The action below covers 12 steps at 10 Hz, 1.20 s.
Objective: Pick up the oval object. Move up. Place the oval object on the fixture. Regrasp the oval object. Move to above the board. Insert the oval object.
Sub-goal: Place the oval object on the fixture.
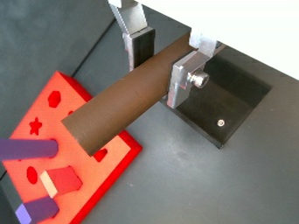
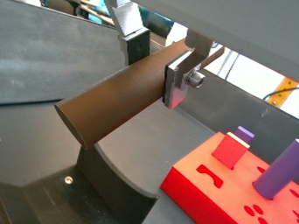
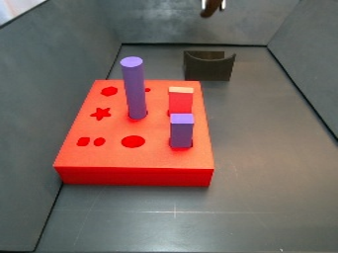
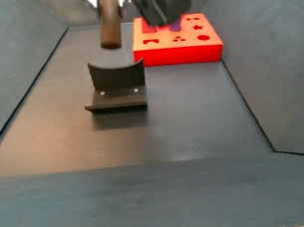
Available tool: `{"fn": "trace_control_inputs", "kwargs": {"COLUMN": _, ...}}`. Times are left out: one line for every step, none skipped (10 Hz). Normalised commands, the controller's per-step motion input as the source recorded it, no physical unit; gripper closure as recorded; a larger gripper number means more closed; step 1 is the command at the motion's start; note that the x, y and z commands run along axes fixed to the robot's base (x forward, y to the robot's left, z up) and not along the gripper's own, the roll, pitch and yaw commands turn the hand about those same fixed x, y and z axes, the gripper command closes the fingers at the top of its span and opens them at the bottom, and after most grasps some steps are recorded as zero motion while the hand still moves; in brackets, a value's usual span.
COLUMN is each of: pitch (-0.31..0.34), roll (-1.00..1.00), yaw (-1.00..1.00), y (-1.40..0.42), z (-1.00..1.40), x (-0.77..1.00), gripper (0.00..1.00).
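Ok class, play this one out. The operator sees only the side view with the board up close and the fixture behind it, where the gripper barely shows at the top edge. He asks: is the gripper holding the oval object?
Observer: Yes. In both wrist views the gripper is shut on the oval object, with a silver finger on either side of it.
Operator: Is it resting on the fixture?
Observer: No. In a side view the oval object hangs upright, and its lower end is clear above the fixture.
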Motion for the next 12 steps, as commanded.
{"fn": "trace_control_inputs", "kwargs": {"pitch": 0.191, "roll": -1.0, "yaw": -0.04, "y": 0.14, "z": -1.0, "x": 0.14, "gripper": 1.0}}
{"fn": "trace_control_inputs", "kwargs": {"pitch": 0.208, "roll": -0.87, "yaw": -0.07, "y": 0.13, "z": -1.0, "x": 0.15, "gripper": 1.0}}
{"fn": "trace_control_inputs", "kwargs": {"pitch": 0.186, "roll": -0.66, "yaw": -0.12, "y": 0.14, "z": -1.0, "x": 0.16, "gripper": 1.0}}
{"fn": "trace_control_inputs", "kwargs": {"pitch": 0.167, "roll": -0.56, "yaw": -0.14, "y": 0.14, "z": -1.0, "x": 0.17, "gripper": 1.0}}
{"fn": "trace_control_inputs", "kwargs": {"pitch": 0.124, "roll": -0.3, "yaw": -0.18, "y": 0.14, "z": -1.0, "x": 0.18, "gripper": 1.0}}
{"fn": "trace_control_inputs", "kwargs": {"pitch": 0.102, "roll": -0.23, "yaw": -0.18, "y": 0.13, "z": -1.0, "x": 0.18, "gripper": 1.0}}
{"fn": "trace_control_inputs", "kwargs": {"pitch": 0.058, "roll": -0.17, "yaw": -0.19, "y": 0.12, "z": -0.9, "x": 0.17, "gripper": 1.0}}
{"fn": "trace_control_inputs", "kwargs": {"pitch": 0.029, "roll": -0.17, "yaw": -0.18, "y": 0.1, "z": -0.71, "x": 0.14, "gripper": 1.0}}
{"fn": "trace_control_inputs", "kwargs": {"pitch": -0.002, "roll": -0.17, "yaw": -0.16, "y": 0.08, "z": -0.46, "x": 0.11, "gripper": 1.0}}
{"fn": "trace_control_inputs", "kwargs": {"pitch": -0.021, "roll": -0.16, "yaw": -0.14, "y": 0.07, "z": -0.29, "x": 0.1, "gripper": 1.0}}
{"fn": "trace_control_inputs", "kwargs": {"pitch": -0.046, "roll": -0.12, "yaw": -0.12, "y": 0.11, "z": -0.23, "x": 0.08, "gripper": 1.0}}
{"fn": "trace_control_inputs", "kwargs": {"pitch": -0.05, "roll": -0.11, "yaw": -0.11, "y": 0.12, "z": -0.22, "x": 0.07, "gripper": 1.0}}
